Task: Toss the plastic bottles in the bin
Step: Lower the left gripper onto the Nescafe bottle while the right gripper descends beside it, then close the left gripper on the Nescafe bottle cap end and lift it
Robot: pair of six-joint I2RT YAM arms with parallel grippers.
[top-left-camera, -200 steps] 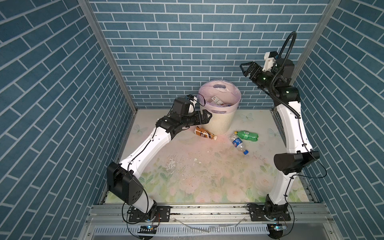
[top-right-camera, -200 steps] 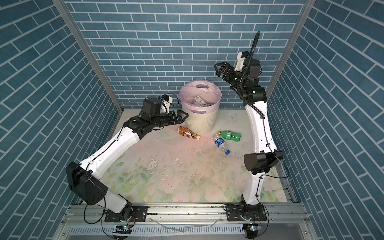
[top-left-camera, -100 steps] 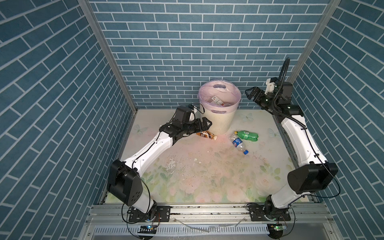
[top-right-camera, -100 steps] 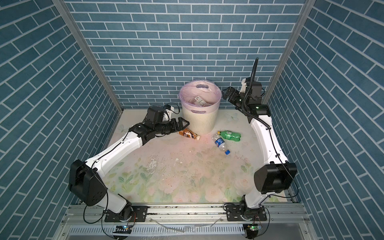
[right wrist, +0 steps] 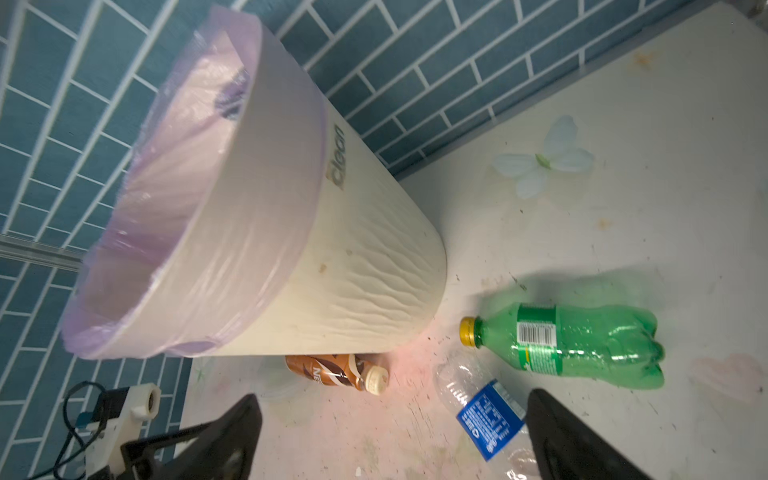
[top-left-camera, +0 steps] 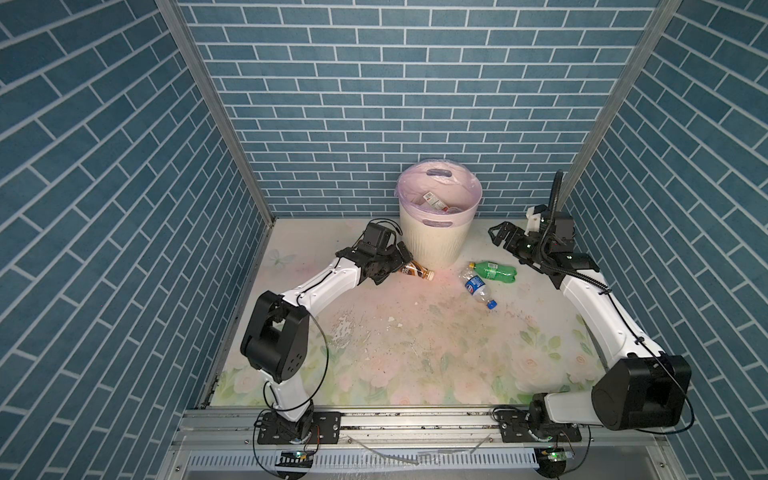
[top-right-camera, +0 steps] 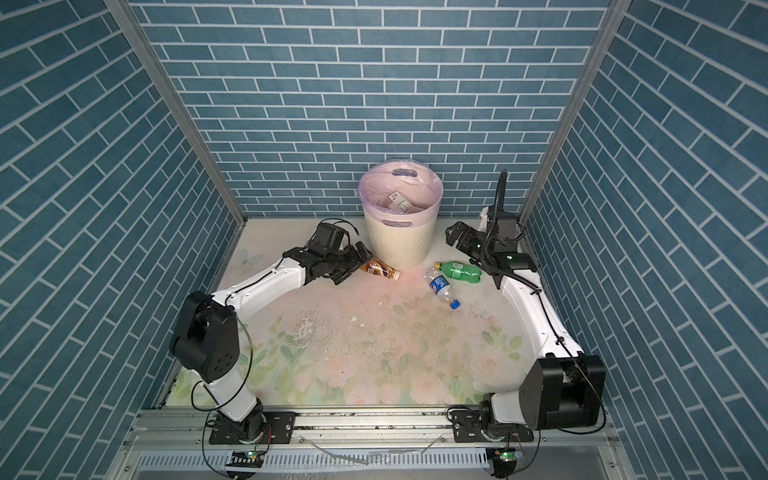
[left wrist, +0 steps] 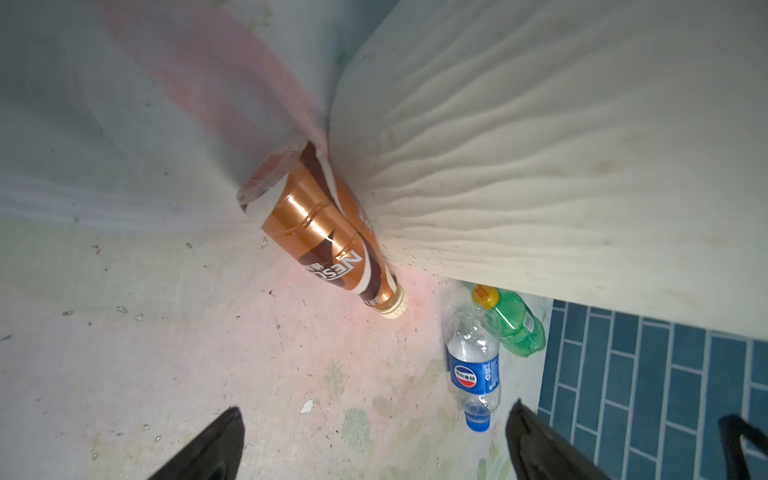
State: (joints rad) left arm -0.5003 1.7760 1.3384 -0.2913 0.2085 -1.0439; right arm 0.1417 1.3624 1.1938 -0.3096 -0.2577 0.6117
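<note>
The cream ribbed bin [top-left-camera: 436,245] [top-right-camera: 401,247] with its lilac liner stands at the back; a white box lies inside. A brown bottle [top-left-camera: 417,271] [left wrist: 332,237] lies against the bin's foot. My left gripper [top-left-camera: 395,266] [left wrist: 374,407] is low and open just short of the bottle's base, with nothing between its fingers. A green bottle [top-left-camera: 494,270] [right wrist: 582,345] and a clear blue-labelled bottle [top-left-camera: 478,286] [right wrist: 486,415] lie right of the bin. My right gripper [top-left-camera: 498,237] [right wrist: 395,395] hangs open and empty above them, beside the bin.
Blue brick walls [top-left-camera: 374,104] close in the floral floor [top-left-camera: 415,353] on three sides, and the bin stands near the back wall. White flecks and grit [top-left-camera: 345,328] dot the middle of the floor. A metal rail [top-left-camera: 395,424] runs along the front edge.
My left gripper dropped toward the floor and reached toward the brown bottle. My right arm swung down from high beside the bin to low at its right. Both stayed open.
</note>
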